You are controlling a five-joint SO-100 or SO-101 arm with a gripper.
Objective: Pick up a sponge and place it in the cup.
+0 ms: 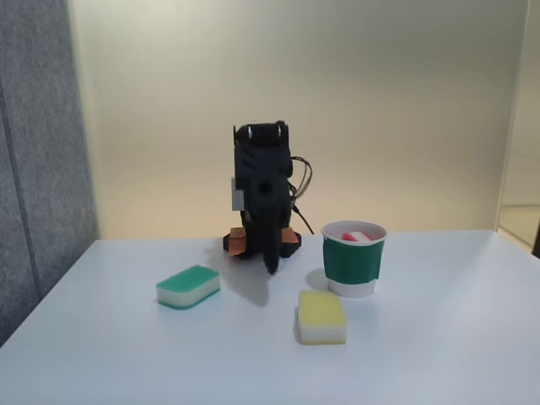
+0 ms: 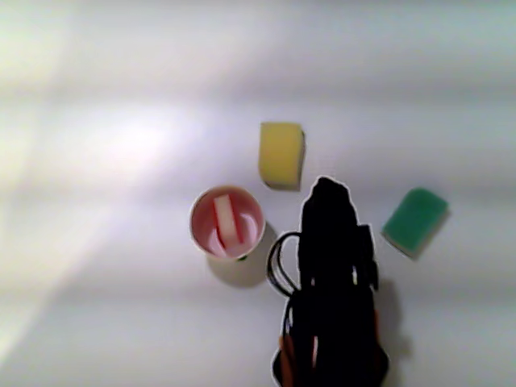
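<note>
Resting inside cup (image 1: 353,263), red sponge (image 2: 226,221) is seen; gripper (image 1: 271,267) beside cup, jaw state can't be told.

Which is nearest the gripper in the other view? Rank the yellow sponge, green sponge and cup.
1. Yellow sponge, just up-left of the gripper.
2. Green sponge, to its right, and cup, to its left: too close to call.

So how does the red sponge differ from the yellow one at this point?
The red sponge stands on edge inside the cup; the yellow sponge lies flat on the table in front of the cup. The red one is mostly hidden by the cup wall in the fixed view; the yellow one is fully exposed. Both have a white layer.
</note>
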